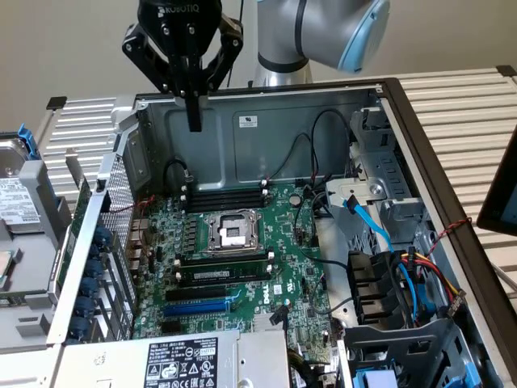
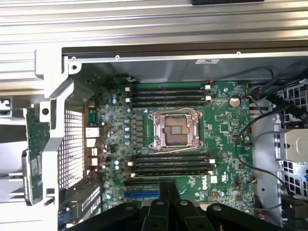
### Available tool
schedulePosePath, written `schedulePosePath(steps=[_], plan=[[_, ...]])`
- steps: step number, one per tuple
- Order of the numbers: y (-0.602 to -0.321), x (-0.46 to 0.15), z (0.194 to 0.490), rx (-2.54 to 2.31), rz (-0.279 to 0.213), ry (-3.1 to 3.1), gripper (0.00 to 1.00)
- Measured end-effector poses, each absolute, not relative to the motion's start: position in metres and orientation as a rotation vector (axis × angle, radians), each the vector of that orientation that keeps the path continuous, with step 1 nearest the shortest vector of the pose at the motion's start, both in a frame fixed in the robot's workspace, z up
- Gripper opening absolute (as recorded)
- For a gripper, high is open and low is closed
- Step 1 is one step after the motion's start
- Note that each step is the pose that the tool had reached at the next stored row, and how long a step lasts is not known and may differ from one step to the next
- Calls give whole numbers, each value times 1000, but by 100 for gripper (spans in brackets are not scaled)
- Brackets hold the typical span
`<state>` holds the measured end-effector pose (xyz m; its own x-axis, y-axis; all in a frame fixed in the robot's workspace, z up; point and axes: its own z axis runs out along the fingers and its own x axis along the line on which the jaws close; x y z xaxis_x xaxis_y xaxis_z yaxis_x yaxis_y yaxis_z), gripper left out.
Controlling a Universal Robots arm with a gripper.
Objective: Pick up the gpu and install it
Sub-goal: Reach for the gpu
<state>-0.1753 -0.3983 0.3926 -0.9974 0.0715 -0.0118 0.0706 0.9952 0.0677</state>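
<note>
Currently we see the gripper (image 1: 194,121) hanging above the open computer case (image 1: 266,129), at about 11 o'clock on the exterior view's face. Its two fingers (image 1: 194,101) are pressed together and point straight down, with nothing between them. They touch nothing and stand well above the motherboard (image 1: 283,234).

In the wrist view the gripper (image 2: 168,185) shows against the motherboard (image 2: 221,130), beside the blue slot (image 2: 142,193).

We find the gpu (image 1: 79,217) outside the case, at about 9 o'clock from the CPU socket (image 1: 230,230) in the exterior view. It is a green card on edge, just beside the perforated rear wall (image 1: 121,242). The wrist view shows the gpu (image 2: 34,149) with a silver bracket along it; we cannot make out its cooler. It sits in no slot and is well apart from the gripper.

On the board, in the exterior view:
- memory sticks (image 1: 226,194) at 12 o'clock from the socket
- blue slot (image 1: 198,307) at 6 o'clock
- power supply (image 1: 178,360) at 6 o'clock, beyond that slot
- blue cable (image 1: 367,218) at 3 o'clock

A hard drive (image 1: 20,202) lies outside the case, at 9 o'clock past the gpu
</note>
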Motion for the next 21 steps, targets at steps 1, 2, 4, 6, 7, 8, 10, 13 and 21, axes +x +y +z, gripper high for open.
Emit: schedulePosePath(steps=[1, 2, 4, 6, 7, 8, 10, 13, 21], plan=[[-398, -178, 393, 111, 105, 3124, 11], [-398, -181, 393, 111, 105, 3124, 11], [-398, -187, 393, 111, 105, 3124, 11], [-398, -194, 392, 111, 105, 3124, 11], [-398, -198, 392, 111, 105, 3124, 11], [-398, -201, 392, 111, 105, 3124, 11], [-398, -208, 392, 111, 105, 3124, 11], [-397, -218, 392, 111, 105, 3124, 11], [-397, -243, 392, 111, 105, 3124, 11]])
